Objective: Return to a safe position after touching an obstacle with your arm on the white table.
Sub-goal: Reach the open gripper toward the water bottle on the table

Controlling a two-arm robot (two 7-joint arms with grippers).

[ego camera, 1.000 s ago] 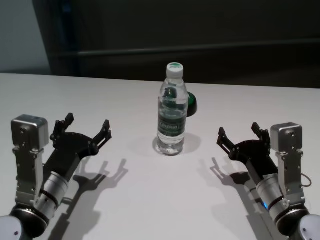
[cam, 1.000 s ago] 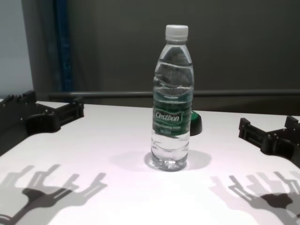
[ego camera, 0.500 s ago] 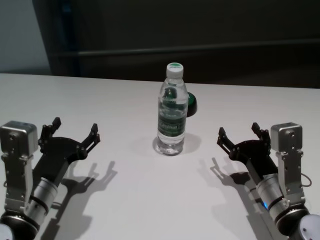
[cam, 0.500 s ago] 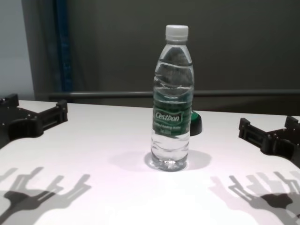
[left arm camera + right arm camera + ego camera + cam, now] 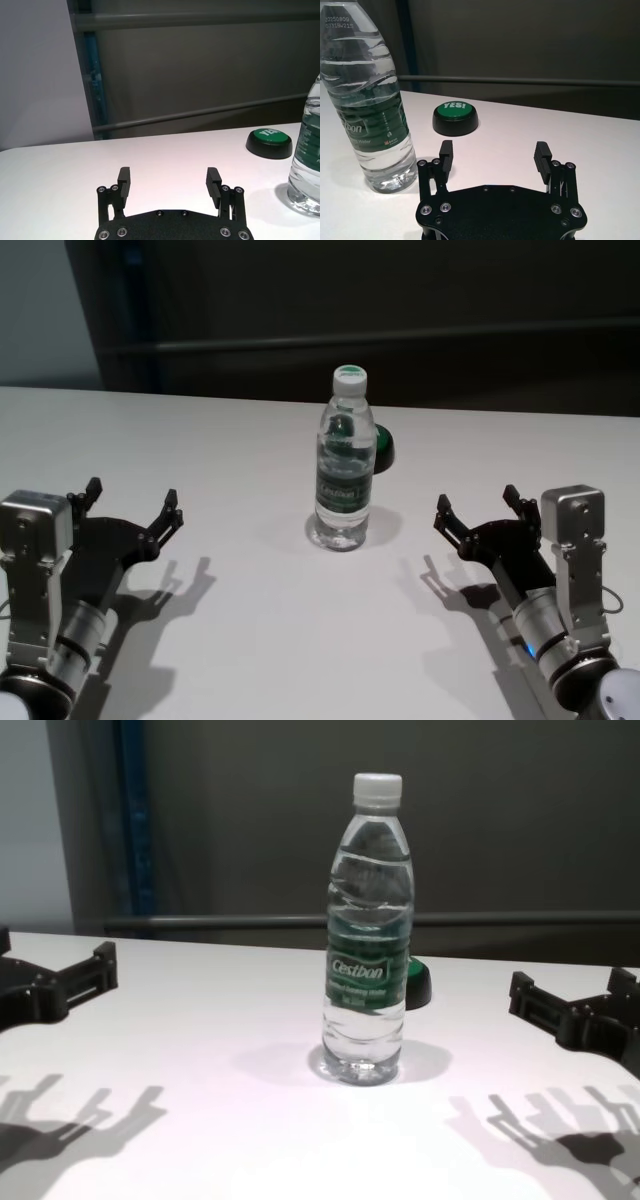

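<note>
The obstacle, a tall clear water bottle (image 5: 345,470) with a white cap and dark green label, stands upright at the middle of the white table (image 5: 230,430). My left gripper (image 5: 133,495) hovers low over the table at the near left, well apart from the bottle, open with nothing between its fingers; the left wrist view shows its open fingers (image 5: 124,181) with the bottle (image 5: 307,150) off to one side. My right gripper (image 5: 477,498) is at the near right, also open and empty, with the bottle (image 5: 367,110) apart from it.
A low black round button with a green top (image 5: 384,447) sits just behind the bottle, toward the right. A dark wall with a horizontal rail runs behind the table's far edge. Bare tabletop lies between both grippers and the bottle.
My left gripper has drawn back to the left and toward my body, farther from the bottle. The right arm and the bottle have not moved.
</note>
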